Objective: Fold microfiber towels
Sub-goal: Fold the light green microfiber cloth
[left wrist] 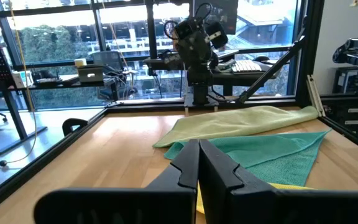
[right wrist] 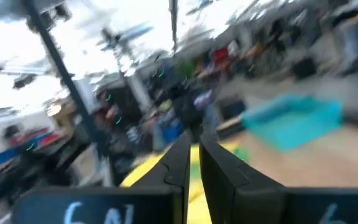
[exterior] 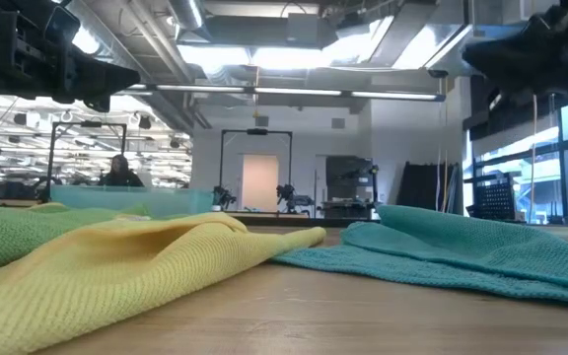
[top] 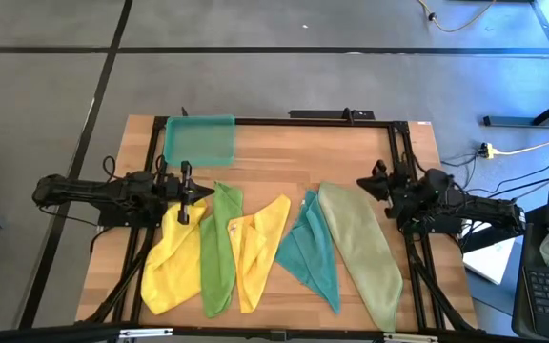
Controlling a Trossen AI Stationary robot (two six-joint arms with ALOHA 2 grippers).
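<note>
Five microfiber towels lie crumpled flat on the wooden table, side by side along the near half. From left to right they are a yellow towel [top: 172,257], a bright green one [top: 219,250], a second yellow one [top: 255,246], a teal one [top: 310,250] and a pale olive one [top: 360,252]. My left gripper [top: 208,193] hovers level at the left side, above the far corners of the yellow and green towels, its fingers [left wrist: 199,146] shut on nothing. At the right side my right gripper [top: 365,186] is held above the table beside the olive towel's far end, fingers [right wrist: 193,140] together and empty.
A translucent teal tray [top: 199,139] sits on the table at the far left. Black frame rails [top: 284,121] run along the table's far edge and sides. Bare wood [top: 294,162] lies between the two grippers, beyond the towels. A laptop [top: 546,295] stands off the table's right side.
</note>
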